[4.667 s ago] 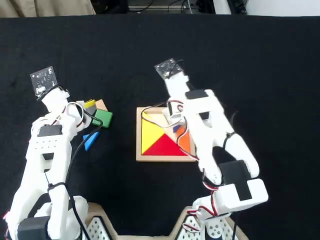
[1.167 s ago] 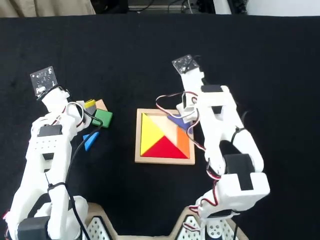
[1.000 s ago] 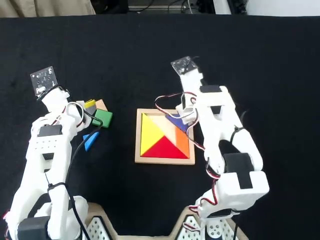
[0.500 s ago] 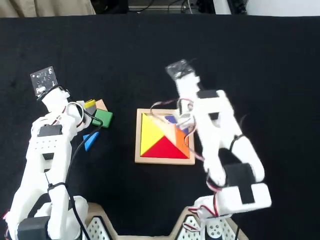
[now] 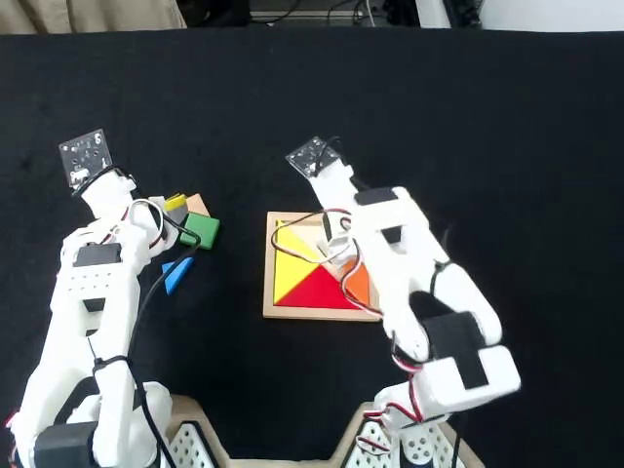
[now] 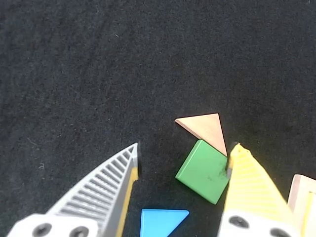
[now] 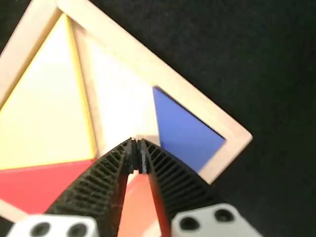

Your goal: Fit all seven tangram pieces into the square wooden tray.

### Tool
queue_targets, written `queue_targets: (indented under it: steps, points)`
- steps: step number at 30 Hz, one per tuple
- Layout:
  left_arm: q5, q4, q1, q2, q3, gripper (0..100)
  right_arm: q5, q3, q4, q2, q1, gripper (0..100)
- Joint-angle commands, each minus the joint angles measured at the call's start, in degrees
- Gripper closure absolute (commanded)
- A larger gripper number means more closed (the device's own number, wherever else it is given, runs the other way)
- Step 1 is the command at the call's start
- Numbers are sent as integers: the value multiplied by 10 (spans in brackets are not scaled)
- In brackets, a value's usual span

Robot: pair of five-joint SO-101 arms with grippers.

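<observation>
Fingers of my right gripper (image 7: 136,149) are pinched shut on nothing, good, I think, for nudging the blue piece (image 7: 185,131) flat in the tray (image 7: 148,69) corner. My left gripper (image 6: 183,148) hangs wide open over the green square (image 6: 201,172) — ready to grab it.

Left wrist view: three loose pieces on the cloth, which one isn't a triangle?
The green square, lying between the tan triangle and the blue triangle. It has four sides; the other two have three.
</observation>
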Motion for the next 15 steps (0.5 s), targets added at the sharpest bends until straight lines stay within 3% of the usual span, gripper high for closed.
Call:
queue_targets:
  steps: [1, 9, 15]
  points:
    - [2, -10, -2, -17, -2, 713, 7, -40, 0, 19, 10, 988]
    - [2, -10, -1, -17, -2, 713, 8, -61, 35, 20, 45, 988]
    - [2, -10, -1, -17, -3, 713, 9, -55, 69, 3, 5, 988]
